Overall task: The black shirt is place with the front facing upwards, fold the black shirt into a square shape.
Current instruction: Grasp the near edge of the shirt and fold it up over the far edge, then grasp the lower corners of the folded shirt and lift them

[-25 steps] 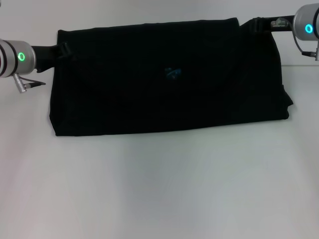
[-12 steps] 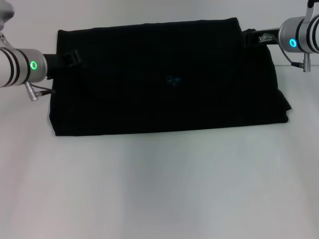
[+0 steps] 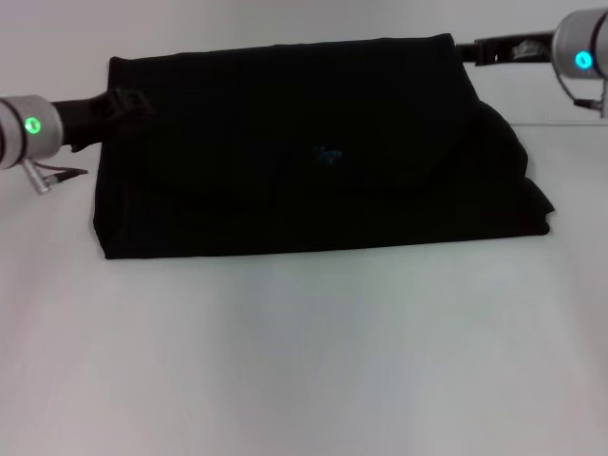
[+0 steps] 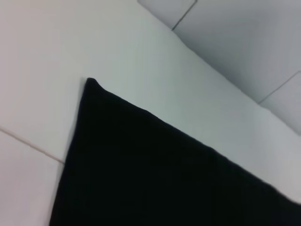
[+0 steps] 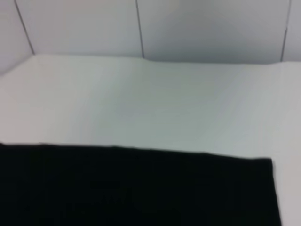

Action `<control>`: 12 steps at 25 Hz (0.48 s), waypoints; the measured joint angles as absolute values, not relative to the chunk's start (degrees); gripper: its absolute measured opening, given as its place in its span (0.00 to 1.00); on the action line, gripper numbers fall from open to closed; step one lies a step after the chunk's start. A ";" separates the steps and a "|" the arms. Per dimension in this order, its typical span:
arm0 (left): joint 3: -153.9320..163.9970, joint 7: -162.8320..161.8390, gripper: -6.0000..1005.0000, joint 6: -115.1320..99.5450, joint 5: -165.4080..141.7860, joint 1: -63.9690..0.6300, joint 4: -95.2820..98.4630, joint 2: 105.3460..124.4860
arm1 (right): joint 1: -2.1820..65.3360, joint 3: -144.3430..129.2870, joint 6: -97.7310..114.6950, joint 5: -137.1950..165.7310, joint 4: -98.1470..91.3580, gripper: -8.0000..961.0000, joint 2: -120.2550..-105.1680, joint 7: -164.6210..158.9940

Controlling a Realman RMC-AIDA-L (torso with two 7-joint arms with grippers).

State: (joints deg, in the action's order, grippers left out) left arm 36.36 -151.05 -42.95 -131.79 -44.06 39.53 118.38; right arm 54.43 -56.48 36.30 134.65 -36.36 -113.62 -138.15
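Note:
The black shirt (image 3: 304,161) lies on the white table (image 3: 304,361) as a wide folded band. A small blue neck label (image 3: 329,154) shows near its middle. No chest lettering shows. My left gripper (image 3: 123,103) is at the shirt's upper left edge, dark against the dark cloth. My right gripper (image 3: 472,50) is at the upper right corner of the top layer. The left wrist view shows a pointed corner of the shirt (image 4: 141,165) on the table. The right wrist view shows a straight edge of the shirt (image 5: 136,188) ending in a corner.
A tiled wall (image 5: 207,28) rises behind the table's far edge. The white tabletop runs wide in front of the shirt. A table seam (image 3: 570,123) shows to the right of the shirt.
Both arms dipped inward toward the shirt, then drew back up and outward. The shirt's upper right side now slopes inward, with more white table showing there.

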 joint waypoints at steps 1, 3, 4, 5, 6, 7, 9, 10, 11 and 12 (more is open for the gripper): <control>36.48 -150.75 0.26 -43.53 -130.37 -42.93 40.89 118.82 | 54.43 -56.48 36.30 134.65 -36.36 0.42 -113.62 -138.15; 36.56 -150.28 0.40 -44.18 -129.27 -42.04 42.16 119.25 | 52.51 -54.30 40.96 132.09 -40.31 0.50 -113.68 -137.92; 36.57 -149.27 0.47 -45.30 -127.49 -40.77 43.75 119.73 | 51.74 -53.46 42.98 130.87 -41.47 0.55 -113.67 -137.78; 36.53 -147.96 0.51 -46.63 -125.64 -39.57 44.83 120.06 | 50.31 -52.05 45.75 128.46 -43.00 0.59 -113.40 -137.40; 36.42 -146.62 0.55 -48.01 -124.24 -38.81 45.02 120.00 | 48.80 -50.77 48.43 126.06 -43.87 0.64 -113.13 -136.91; 36.36 -144.26 0.59 -50.59 -121.93 -37.67 44.79 119.70 | 47.42 -49.48 50.75 123.78 -44.39 0.69 -112.79 -136.28; 36.21 -141.39 0.66 -54.52 -119.35 -36.60 43.07 118.52 | 44.43 -46.38 55.99 118.27 -44.42 0.79 -112.17 -133.88; 35.89 -139.48 0.70 -57.63 -117.88 -35.76 41.26 117.53 | 42.78 -44.55 58.39 115.69 -44.07 0.83 -111.88 -132.44; 35.40 -138.21 0.71 -59.56 -117.11 -35.26 39.95 116.92 | 41.20 -42.71 61.10 112.92 -43.42 0.86 -111.63 -130.87; 34.16 -136.49 0.72 -61.45 -116.62 -34.74 38.67 116.50 | 39.62 -40.90 63.66 110.62 -42.51 0.88 -111.45 -129.45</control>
State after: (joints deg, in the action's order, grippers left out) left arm 34.16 -136.49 -61.45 -116.62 -34.74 38.67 116.50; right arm 39.62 -40.90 63.66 110.62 -42.51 -111.45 -129.45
